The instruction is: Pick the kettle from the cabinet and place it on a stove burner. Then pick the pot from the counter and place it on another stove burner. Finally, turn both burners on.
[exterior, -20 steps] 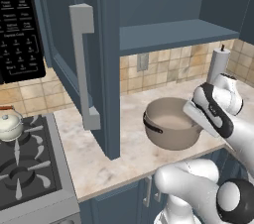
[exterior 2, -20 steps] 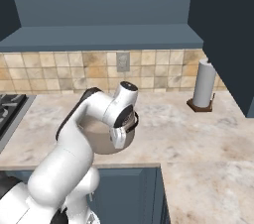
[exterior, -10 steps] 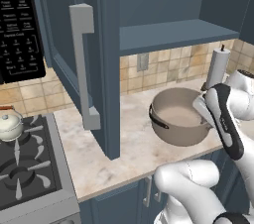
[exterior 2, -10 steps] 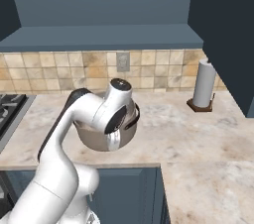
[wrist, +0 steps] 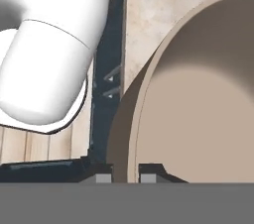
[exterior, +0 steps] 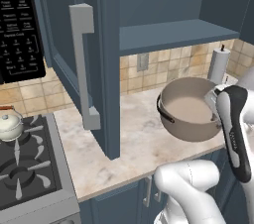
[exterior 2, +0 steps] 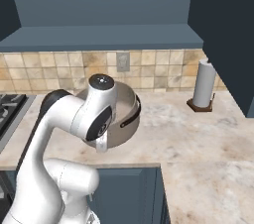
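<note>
Above the counter (exterior: 134, 139), just in front of the open cabinet (exterior: 74, 44), the pot (exterior: 191, 111) is hanging in the air, tipped a little. The gripper (wrist: 125, 176) is pinching the pot's thin rim, with one finger inside the wall and one outside, so the jaws are clamped on the pot. In the right base view the white arm is covering the near side of the pot (exterior 2: 124, 114).

The kettle (exterior: 10, 125) is already sitting on a back burner of the stove (exterior: 30, 173), so the job now looks like carrying the pot over to another burner.

To do this well, the robot is needing to go slowly. The pot is big and it is being held by one edge only, so it may swing or slip if the arm jerks. It should be kept as level as it can be.

The open cabinet door (exterior: 106, 69) with its long grey handle (exterior: 84, 64) is standing between the pot and the stove. The pot should be going around the door's front edge, not into it.

A free front burner (exterior: 22, 176) looks like a good spot, well apart from the kettle. The paper towel roll (exterior: 218, 65) is standing behind the pot and is not in the way.
</note>
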Robot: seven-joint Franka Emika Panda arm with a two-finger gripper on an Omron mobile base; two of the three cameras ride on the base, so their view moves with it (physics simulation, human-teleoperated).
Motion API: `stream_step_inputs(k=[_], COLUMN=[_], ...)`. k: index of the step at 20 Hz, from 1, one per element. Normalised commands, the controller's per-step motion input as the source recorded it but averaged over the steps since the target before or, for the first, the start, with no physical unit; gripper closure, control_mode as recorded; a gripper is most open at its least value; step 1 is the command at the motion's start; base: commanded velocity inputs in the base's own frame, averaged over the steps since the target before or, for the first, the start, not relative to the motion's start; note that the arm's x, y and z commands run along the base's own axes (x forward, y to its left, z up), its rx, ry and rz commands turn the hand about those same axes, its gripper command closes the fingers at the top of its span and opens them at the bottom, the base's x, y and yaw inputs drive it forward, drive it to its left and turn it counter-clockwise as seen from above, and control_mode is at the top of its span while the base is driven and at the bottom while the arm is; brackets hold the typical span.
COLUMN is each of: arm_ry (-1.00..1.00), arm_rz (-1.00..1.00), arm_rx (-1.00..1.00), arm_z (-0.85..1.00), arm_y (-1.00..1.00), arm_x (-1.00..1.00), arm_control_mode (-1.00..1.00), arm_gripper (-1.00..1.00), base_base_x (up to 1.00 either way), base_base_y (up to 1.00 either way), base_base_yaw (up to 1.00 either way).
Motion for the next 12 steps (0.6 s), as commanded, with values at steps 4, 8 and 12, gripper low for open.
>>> stream_step_inputs(k=[4,8,12], arm_ry=[-0.05,-0.03,-0.04], arm_rz=[-0.11,-0.09,-0.04], arm_rx=[-0.02,-0.03,-0.03], arm_z=[0.67,0.67,0.64], arm_y=[0.00,0.00,0.00], arm_x=[-0.38,-0.38,-0.41], arm_control_mode=[-1.00,-1.00,-1.00], arm_gripper=[1.00,1.00,1.00], base_base_x=[0.00,0.00,0.00], base_base_y=[0.00,0.00,0.00], base_base_yaw=[0.00,0.00,0.00])
